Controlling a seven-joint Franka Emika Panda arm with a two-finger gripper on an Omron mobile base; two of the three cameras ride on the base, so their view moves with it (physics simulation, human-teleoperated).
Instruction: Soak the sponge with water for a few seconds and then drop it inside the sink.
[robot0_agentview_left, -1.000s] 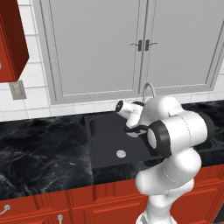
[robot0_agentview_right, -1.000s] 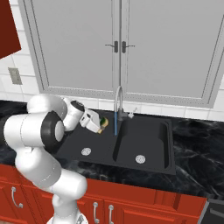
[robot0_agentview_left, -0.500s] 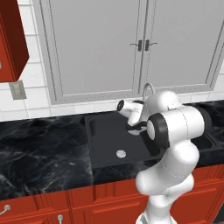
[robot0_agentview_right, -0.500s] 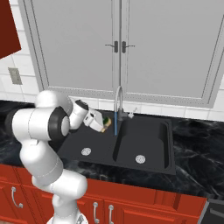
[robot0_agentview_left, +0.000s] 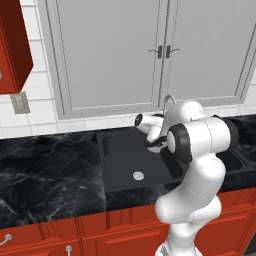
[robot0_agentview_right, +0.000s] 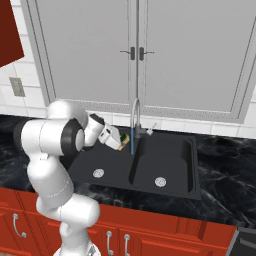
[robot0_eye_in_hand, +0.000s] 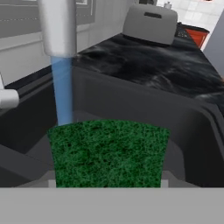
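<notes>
sponge (robot0_eye_in_hand: 108, 153) is pinched in the claw (robot0_agentview_right: 121, 140) (green side up), its edge just short of the water (robot0_eye_in_hand: 62, 90) over the sink (robot0_agentview_right: 172, 162); soaking and the drop remain.

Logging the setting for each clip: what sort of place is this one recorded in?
A simulated home kitchen, by the look of it: a black double-basin sink with a gooseneck faucet running water, set in a dark marbled countertop, with red base cabinets below.
</notes>
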